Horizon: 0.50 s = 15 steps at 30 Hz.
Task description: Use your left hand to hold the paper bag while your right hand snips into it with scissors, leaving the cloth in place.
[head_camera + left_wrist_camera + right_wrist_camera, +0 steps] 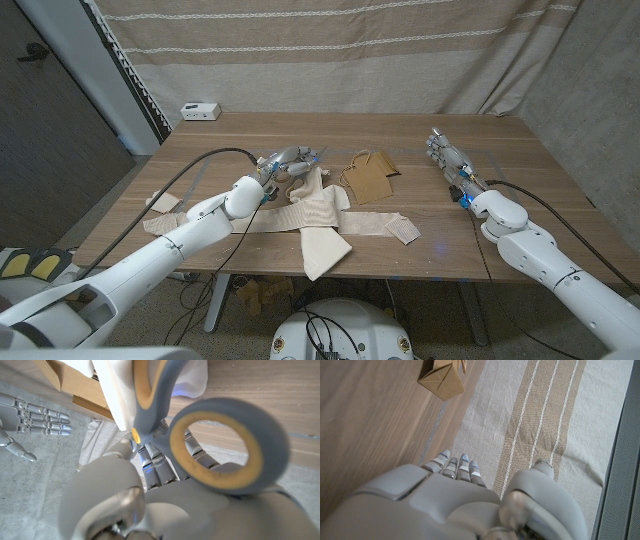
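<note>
Brown and thin, the paper bag (pixel 368 176) lies light and crinkly mid-tabletop (pixel 520 215) beside the soft cloth (pixel 318 215), so I would pinch its folded top edge, though my left hand (pixel 283 165) grips the scissors (pixel 200 425) and my right hand (pixel 447 160) waits open.

Paper bag (pixel 369 177) right of cloth (pixel 318 215), both on table (pixel 500 150)
</note>
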Motion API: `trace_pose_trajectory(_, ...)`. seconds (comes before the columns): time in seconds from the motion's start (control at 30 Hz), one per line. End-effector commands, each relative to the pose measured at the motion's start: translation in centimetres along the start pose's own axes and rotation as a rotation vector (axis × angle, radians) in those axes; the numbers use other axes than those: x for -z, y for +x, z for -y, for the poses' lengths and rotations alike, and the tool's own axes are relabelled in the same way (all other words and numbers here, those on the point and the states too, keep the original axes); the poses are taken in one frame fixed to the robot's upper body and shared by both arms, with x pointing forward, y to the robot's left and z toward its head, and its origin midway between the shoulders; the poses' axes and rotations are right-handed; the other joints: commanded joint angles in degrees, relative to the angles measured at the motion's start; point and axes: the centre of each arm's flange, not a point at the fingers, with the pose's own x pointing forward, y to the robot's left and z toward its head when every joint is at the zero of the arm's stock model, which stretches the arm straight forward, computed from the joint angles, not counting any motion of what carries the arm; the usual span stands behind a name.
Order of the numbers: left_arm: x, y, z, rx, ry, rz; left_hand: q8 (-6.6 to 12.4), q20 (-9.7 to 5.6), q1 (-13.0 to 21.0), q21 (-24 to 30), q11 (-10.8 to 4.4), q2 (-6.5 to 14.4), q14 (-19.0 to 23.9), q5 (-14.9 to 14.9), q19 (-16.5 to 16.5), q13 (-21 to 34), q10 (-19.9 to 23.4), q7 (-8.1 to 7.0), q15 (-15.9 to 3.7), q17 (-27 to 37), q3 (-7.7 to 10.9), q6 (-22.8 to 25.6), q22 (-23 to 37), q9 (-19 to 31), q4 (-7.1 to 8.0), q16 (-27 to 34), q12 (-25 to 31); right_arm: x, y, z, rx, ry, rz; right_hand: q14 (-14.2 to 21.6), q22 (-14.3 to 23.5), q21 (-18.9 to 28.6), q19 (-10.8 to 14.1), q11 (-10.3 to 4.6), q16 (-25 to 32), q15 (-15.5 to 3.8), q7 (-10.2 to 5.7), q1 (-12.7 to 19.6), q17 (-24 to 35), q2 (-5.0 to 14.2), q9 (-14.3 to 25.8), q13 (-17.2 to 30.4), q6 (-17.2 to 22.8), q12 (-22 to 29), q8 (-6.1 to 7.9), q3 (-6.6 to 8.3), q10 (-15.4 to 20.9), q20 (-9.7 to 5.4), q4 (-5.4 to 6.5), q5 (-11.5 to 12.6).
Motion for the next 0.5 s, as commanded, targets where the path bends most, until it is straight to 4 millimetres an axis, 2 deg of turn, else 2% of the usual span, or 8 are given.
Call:
trace_pose_trajectory(0.03, 1.20, 0.12, 0.33, 0.037, -0.267, -0.032, 0.61, -5.78, 0.31, 0.19, -0.03, -0.25, 0.53, 0.19, -0.73, 12.57, -0.39, -0.18, -3.22, 1.09, 8.01, -0.19, -0.25, 1.21, 7.22, 0.51, 0.62, 0.45, -0.02, 0.02, 0.011, 0.013, -0.009, 0.07, 0.13, 0.59, 0.07, 0.08, 0.09, 0.10, -0.02, 0.23, 0.11, 0.34, 0.26, 0.12, -0.11, 0.23, 0.22, 0.36, 0.22, 0.76, 0.03, -0.07)
trace_pose_trajectory(0.17, 1.27, 0.31, 0.08, 0.069, -0.275, -0.030, 1.48, -4.38, 0.36, 0.37, -0.05, -0.33, -0.87, 0.10, -1.25, 12.62, -0.78, -0.17, -3.15, 2.11, 8.17, -0.65, -0.63, 2.92, 7.15, 0.04, 0.75, 0.42, 0.03, -0.07, 0.007, 0.009, -0.011, 0.12, 0.14, 0.59, 0.14, -0.10, 0.10, 0.03, -0.03, 0.23, 0.11, 0.35, 0.26, 0.12, -0.11, 0.22, 0.22, 0.38, 0.19, 0.95, 0.06, -0.11)
trace_pose_trajectory(0.2, 1.30, 0.35, 0.03, 0.073, -0.278, -0.031, 2.34, -3.67, 0.45, 0.54, -0.04, -0.32, -3.10, 0.10, -1.52, 12.23, -1.08, -0.06, -3.09, 2.76, 8.42, -0.57, -0.95, 4.28, 7.07, -0.87, 0.62, 0.40, 0.04, -0.11, 0.008, 0.010, -0.012, 0.14, 0.14, 0.58, 0.16, -0.07, 0.10, 0.08, -0.04, 0.22, 0.11, 0.35, 0.26, 0.13, -0.11, 0.22, 0.22, 0.39, 0.21, 0.97, 0.07, -0.13)
trace_pose_trajectory(0.27, 1.41, 0.39, -0.04, 0.078, -0.291, -0.032, 2.69, -2.96, 0.45, 0.57, -0.04, -0.27, -6.36, 0.12, -1.98, 11.14, -1.34, 0.23, -2.98, 3.33, 8.78, 0.05, -1.34, 4.44, 7.14, -2.14, 0.10, 0.38, 0.05, -0.17, 0.010, 0.013, -0.015, 0.14, 0.14, 0.59, 0.22, -0.08, 0.10, 0.07, -0.02, 0.22, 0.11, 0.36, 0.26, 0.13, -0.12, 0.21, 0.21, 0.40, 0.19, 1.03, 0.08, -0.14)
trace_pose_trajectory(0.3, 1.46, 0.40, -0.08, 0.079, -0.296, -0.034, 2.94, -2.83, 0.49, 0.54, -0.01, -0.18, -8.04, 0.13, -2.32, 10.41, -1.14, 0.46, -2.98, 3.73, 9.04, 0.41, -1.57, 4.60, 7.19, -2.61, -0.12, 0.37, 0.05, -0.19, 0.008, 0.011, -0.014, 0.16, 0.14, 0.59, 0.21, -0.05, 0.10, 0.09, -0.02, 0.22, 0.11, 0.36, 0.26, 0.13, -0.11, 0.21, 0.22, 0.40, 0.19, 1.06, 0.08, -0.15)
trace_pose_trajectory(0.5, 1.73, 0.33, -0.25, 0.083, -0.332, -0.039, 4.13, -2.81, 0.52, 0.59, 0.06, -0.07, -11.46, 0.17, -2.72, 7.25, -0.53, 1.05, -3.05, 5.21, 9.94, 0.98, -2.33, 6.13, 7.52, -2.92, -1.31, 0.25, -0.08, -0.26, 0.010, 0.009, -0.011, 0.21, 0.14, 0.61, 0.36, 0.02, 0.10, 0.06, 0.00, 0.21, 0.12, 0.36, 0.26, 0.13, -0.13, 0.19, 0.20, 0.43, 0.17, 1.20, 0.12, -0.19)
